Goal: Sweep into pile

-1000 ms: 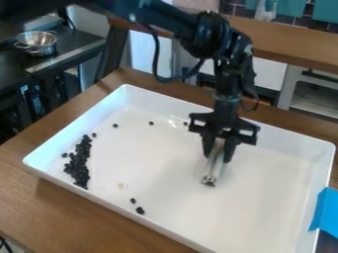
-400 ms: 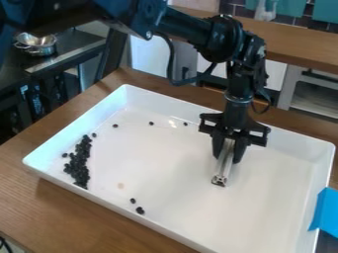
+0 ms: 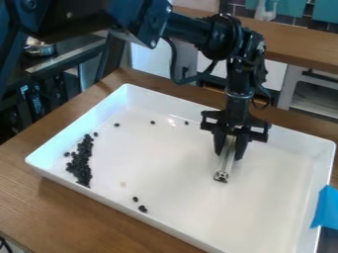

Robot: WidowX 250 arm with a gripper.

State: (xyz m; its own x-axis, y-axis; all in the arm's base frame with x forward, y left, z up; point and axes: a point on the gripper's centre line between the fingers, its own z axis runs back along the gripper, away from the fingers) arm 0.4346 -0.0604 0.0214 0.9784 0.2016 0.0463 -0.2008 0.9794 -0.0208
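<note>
Item, white tray point(image 3: 178, 227): on the wooden worktop point(image 3: 72, 210), its near right corner cut off by your view's lower edge. Item, blue piece point(image 3: 324, 210): at the tray's right end, partly cut off; you cannot tell what it is. Item, metal pot point(image 3: 41, 48): beyond the tray's far left side, partly covered by your black arm point(image 3: 132, 22), whose base is out of your view. Item, pale spot point(image 3: 123, 184): on the tray floor, between the pile and the near side; too faint for you to name.

Item, your hand point(image 3: 228, 154): hanging down over the tray, right of its middle. Fingers: held apart only by the slim pale tool point(image 3: 226, 162), clamped between them. The tool's upper part is hidden from you by the fingers; its silvery lower end points down at the tray floor, and you cannot tell whether it touches.

Item, pile of dark pellets point(image 3: 80, 162): inside the tray, along its left end, too tightly packed for you to count. Item, loose pellets: one point(image 3: 117, 125) near the pile toward the tray's far side; three more point(image 3: 152, 122) spaced out along that far side; a few point(image 3: 143, 209) close together by the near side, well apart from the pile.
</note>
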